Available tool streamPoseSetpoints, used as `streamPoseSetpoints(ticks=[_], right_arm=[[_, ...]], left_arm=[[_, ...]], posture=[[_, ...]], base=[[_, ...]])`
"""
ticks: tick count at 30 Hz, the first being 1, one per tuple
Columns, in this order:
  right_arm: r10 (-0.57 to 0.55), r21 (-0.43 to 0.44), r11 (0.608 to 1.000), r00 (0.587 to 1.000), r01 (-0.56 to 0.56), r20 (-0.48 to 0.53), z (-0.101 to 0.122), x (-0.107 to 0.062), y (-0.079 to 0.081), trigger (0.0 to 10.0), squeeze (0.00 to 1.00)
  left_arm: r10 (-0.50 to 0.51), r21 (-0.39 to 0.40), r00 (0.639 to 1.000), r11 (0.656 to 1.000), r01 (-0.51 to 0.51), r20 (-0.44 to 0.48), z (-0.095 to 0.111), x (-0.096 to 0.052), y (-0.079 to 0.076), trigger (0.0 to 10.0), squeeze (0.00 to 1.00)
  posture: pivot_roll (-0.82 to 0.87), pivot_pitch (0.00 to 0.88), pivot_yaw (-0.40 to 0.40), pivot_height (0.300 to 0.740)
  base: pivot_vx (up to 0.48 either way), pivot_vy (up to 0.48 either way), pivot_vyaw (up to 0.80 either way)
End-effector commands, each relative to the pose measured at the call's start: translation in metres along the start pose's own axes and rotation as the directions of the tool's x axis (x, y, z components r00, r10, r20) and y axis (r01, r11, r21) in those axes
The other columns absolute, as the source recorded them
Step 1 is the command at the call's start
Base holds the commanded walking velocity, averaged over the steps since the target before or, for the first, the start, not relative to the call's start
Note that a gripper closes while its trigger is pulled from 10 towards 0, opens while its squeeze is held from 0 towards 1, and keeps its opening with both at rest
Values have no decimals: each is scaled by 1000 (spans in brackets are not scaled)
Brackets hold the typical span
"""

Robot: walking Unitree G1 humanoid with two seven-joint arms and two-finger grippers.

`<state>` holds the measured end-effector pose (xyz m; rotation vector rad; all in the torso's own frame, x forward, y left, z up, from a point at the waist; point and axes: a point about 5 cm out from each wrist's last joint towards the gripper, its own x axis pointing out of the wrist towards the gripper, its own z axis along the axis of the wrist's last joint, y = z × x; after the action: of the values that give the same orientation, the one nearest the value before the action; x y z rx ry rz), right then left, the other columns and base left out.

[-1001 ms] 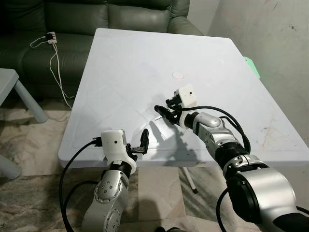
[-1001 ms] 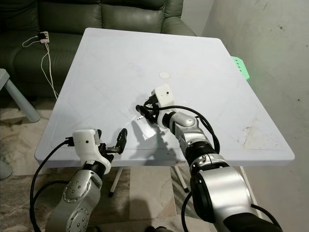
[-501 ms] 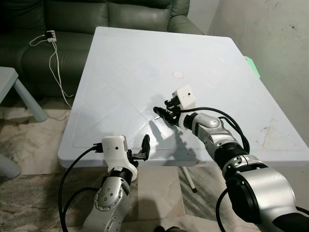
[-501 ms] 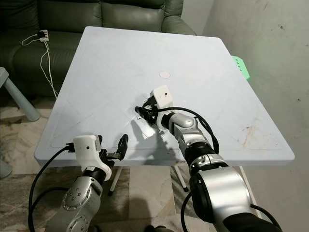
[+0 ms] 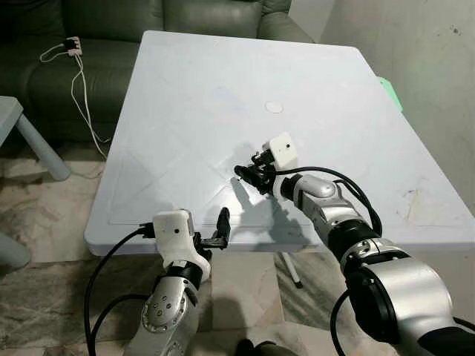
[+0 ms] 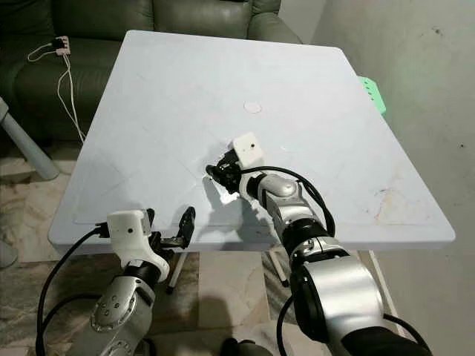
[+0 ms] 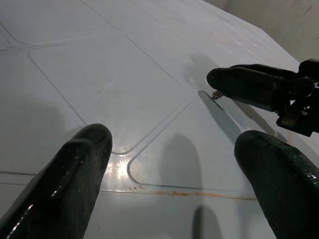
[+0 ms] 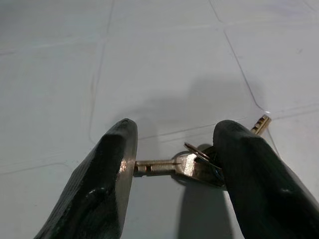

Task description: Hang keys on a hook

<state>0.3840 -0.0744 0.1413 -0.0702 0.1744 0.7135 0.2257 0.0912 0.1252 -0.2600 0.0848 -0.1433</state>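
Observation:
A small bunch of brass keys [image 8: 192,164] lies on the white table [image 5: 193,96], near its front edge. My right gripper [image 5: 243,172] is low over the table with a finger on either side of the bunch. In the right wrist view one key's tip touches one finger [image 8: 117,164] and the ring end sits against the other finger [image 8: 244,169]. From the left wrist view, a key tip [image 7: 217,94] pokes out under those black fingers. My left gripper [image 5: 220,226] hangs open at the table's front edge, holding nothing.
A dark sofa [image 5: 148,18] stands behind the table, with a white power strip and cable [image 5: 70,46] on it. A small white disc [image 5: 274,107] lies mid-table. A pale blue side table [image 5: 22,126] is at the left, a wall at the right.
My right gripper has come down over the keys, which lay just ahead of its fingertips before, and now has them between its fingers. The left arm has sunk slightly.

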Motion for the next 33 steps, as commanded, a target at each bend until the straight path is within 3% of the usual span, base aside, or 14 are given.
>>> streamPoseSetpoints(ticks=[1, 2, 5, 6, 8, 9, 10, 14, 15, 16, 17, 18, 19, 33], right_arm=[[-32, -5, 999, 999, 32, -26, -6, -2, -2, 10000, 0], [-38, -7, 999, 999, 38, -28, -6, -2, -3, 4039, 0], [-53, -17, 998, 998, 53, -35, -6, -2, -3, 2627, 0], [-62, -25, 998, 998, 61, -26, -5, -2, -4, 0, 0], [-76, -31, 997, 997, 75, -30, -6, -2, -4, 4000, 0], [-82, -25, 996, 996, 81, -27, -5, -2, -5, 0, 0], [-93, -47, 995, 995, 92, -22, -4, -2, -6, 2784, 0], [-87, -28, 996, 996, 87, -1, -3, -2, -6, 588, 0], [-112, -45, 993, 994, 112, -5, -2, -2, -8, 4235, 0], [-116, -35, 993, 993, 116, -8, -2, -2, -8, 0, 0], [-117, -25, 993, 993, 116, -9, -2, -2, -8, 0, 0], [-121, -35, 992, 993, 120, -12, -2, -2, -9, 3294, 0], [-124, -40, 992, 992, 124, -16, -2, -3, -9, 0, 0], [-168, 17, 986, 986, 168, 23, 6, -2, -14, 0, 0]], left_arm=[[-2, -73, 999, 997, -1, -45, -8, -4, -15, 10000, 0], [-1, -73, 999, 997, -3, -47, -8, -5, -15, 10000, 0], [-1, -74, 999, 997, -3, -49, -8, -6, -16, 10000, 0], [0, -73, 999, 997, -3, -52, -9, -7, -16, 10000, 0], [-1, -74, 999, 997, -3, -54, -9, -7, -17, 10000, 0], [-1, -75, 999, 997, -3, -55, -9, -7, -17, 10000, 0], [-2, -77, 999, 997, -2, -55, -9, -6, -17, 10000, 0], [-4, -77, 998, 997, 0, -56, -9, -6, -18, 10000, 0], [-5, -80, 998, 997, 0, -57, -9, -6, -19, 10000, 0], [-7, -81, 998, 997, 2, -57, -9, -6, -19, 10000, 0], [-8, -81, 998, 997, 3, -56, -9, -6, -20, 10000, 0], [-8, -83, 998, 997, 4, -58, -9, -6, -20, 10000, 0], [-8, -83, 998, 997, 4, -58, -9, -6, -20, 10000, 0], [-15, -92, 998, 996, 10, -55, -9, -4, -23, 10000, 0]], posture=[[142, 219, -179, 740], [142, 219, -179, 740], [142, 223, -180, 740], [143, 224, -180, 740], [142, 225, -180, 740], [142, 225, -180, 740], [142, 225, -180, 740], [140, 224, -180, 740], [140, 224, -180, 740], [139, 224, -180, 740], [139, 224, -180, 740], [138, 224, -181, 740], [138, 224, -181, 740], [136, 215, -182, 740]], base=[[0, 0, 0], [0, 0, 0], [0, 0, 0], [0, 0, 0], [0, 0, 0], [0, 0, 0], [0, 0, 0], [0, 0, 0], [0, 0, 0], [0, 0, 0], [0, 0, 0], [0, 0, 0], [0, 0, 0], [0, 0, 0]])
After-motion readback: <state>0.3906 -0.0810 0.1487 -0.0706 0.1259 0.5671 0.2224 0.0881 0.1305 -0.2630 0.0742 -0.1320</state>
